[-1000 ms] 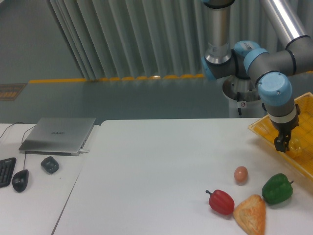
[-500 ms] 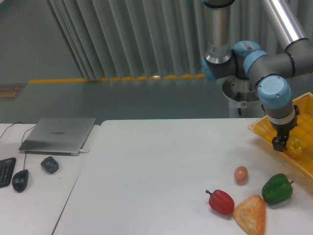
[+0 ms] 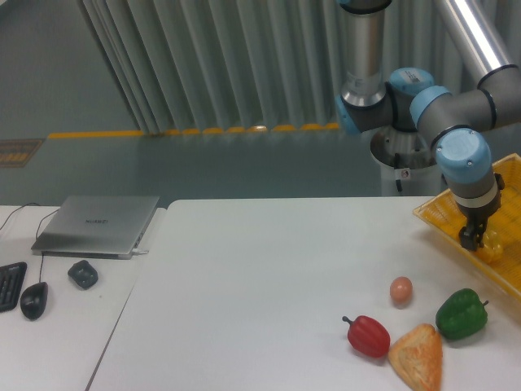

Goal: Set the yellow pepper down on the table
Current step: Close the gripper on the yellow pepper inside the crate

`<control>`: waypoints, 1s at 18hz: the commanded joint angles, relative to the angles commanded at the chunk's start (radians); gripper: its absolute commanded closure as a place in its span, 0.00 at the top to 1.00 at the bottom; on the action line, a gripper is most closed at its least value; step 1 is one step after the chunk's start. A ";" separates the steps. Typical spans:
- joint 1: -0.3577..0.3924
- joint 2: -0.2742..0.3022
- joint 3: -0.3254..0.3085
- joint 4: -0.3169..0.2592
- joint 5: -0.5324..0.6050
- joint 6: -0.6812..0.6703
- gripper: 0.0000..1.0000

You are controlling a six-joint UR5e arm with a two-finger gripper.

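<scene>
Table [image 3: 260, 277]: large white top filling the lower frame, mostly bare across its middle, which leaves ready ground for setting the pepper down.

Arm: grey tubes with blue joints, entering from the upper right and bending down over the right edge so the tool reaches into the basket.

Yellow mesh basket [image 3: 435, 213]: at the right edge, tilted, holding the produce to be taken out.

Laptop [image 3: 98, 225]: closed, on the adjoining desk at left, with a mouse [image 3: 33, 300] below it.

Green pepper [image 3: 461, 314], pastry [image 3: 418, 354], red pepper [image 3: 369, 335], egg [image 3: 400, 290]: grouped at lower right on the table.

Yellow pepper [image 3: 491, 242]: a glossy yellow shape inside the basket, just beside the tool tip; much of it is hidden.

Gripper [image 3: 470, 240]: dark, pointing down at the pepper; whether its fingers are spread or pinching, I cannot tell.
</scene>
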 joint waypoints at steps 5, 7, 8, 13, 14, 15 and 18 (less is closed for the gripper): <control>0.012 -0.006 0.006 0.006 -0.061 -0.005 1.00; 0.009 -0.008 0.003 0.006 -0.061 -0.006 1.00; 0.008 -0.006 0.002 0.006 -0.061 -0.011 1.00; 0.008 -0.008 -0.014 0.021 -0.055 -0.003 1.00; 0.008 -0.008 -0.023 0.038 -0.052 -0.002 1.00; 0.008 -0.008 -0.032 0.050 -0.052 -0.002 1.00; 0.012 -0.012 -0.044 0.069 -0.057 -0.002 1.00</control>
